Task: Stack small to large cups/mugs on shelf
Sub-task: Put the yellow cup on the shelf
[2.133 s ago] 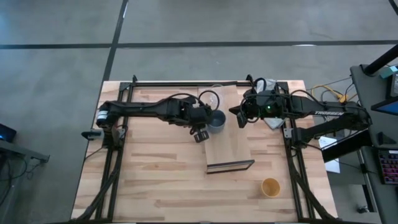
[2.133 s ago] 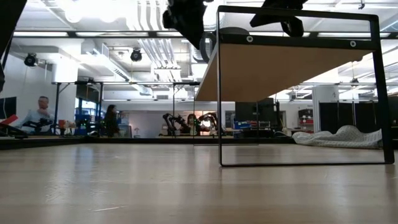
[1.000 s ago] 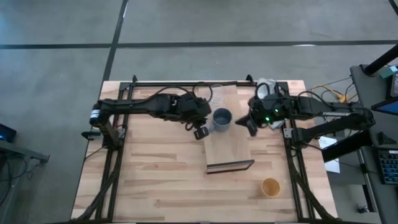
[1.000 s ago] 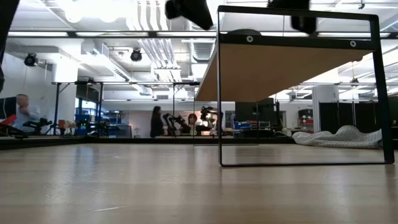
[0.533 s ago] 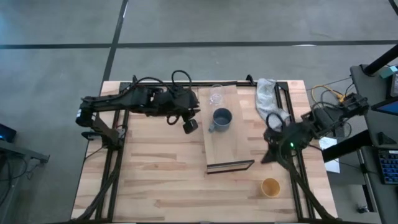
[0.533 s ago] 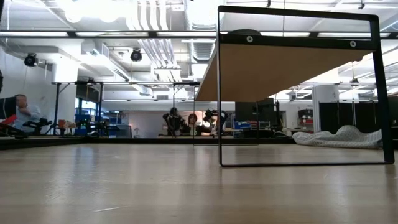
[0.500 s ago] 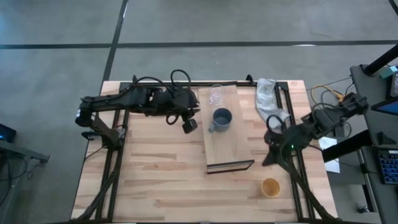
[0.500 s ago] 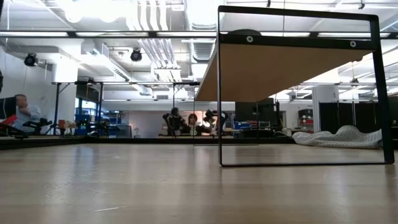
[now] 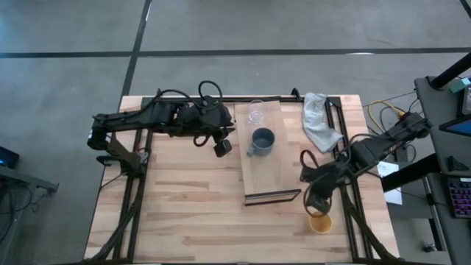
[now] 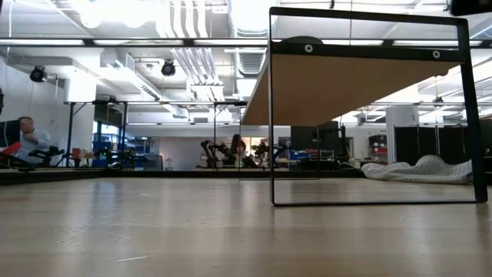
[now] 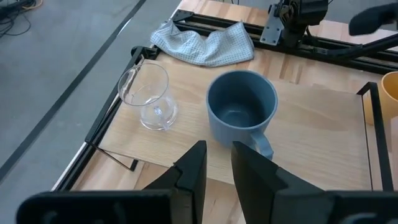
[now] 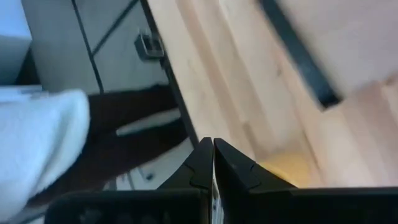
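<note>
On the light-wood shelf (image 9: 268,173) stand a small clear glass cup (image 9: 255,114) at its far end and, just nearer, a blue-grey mug (image 9: 262,140) with its handle toward the left; both rest on their bases. A yellow-orange cup (image 9: 321,224) stands on the tabletop near the front right. My left gripper (image 9: 221,146) hangs left of the shelf, slightly open and empty; its wrist view shows the mug (image 11: 241,112) and the glass (image 11: 149,96) ahead. My right gripper (image 9: 316,206) is shut and empty, just above and beside the yellow cup (image 12: 289,168).
A white cloth (image 9: 318,121) lies at the far right of the table, by the black frame rail (image 9: 346,184). The shelf stands on a thin black frame (image 10: 273,115) that shows in the low view. People move in the room behind.
My right gripper has swung from the shelf's right side toward the table's near edge and now stands over the yellow cup, uncovering the white cloth. My left gripper has risen, staying to the left of the mug. The mug and the glass stay on the shelf.
</note>
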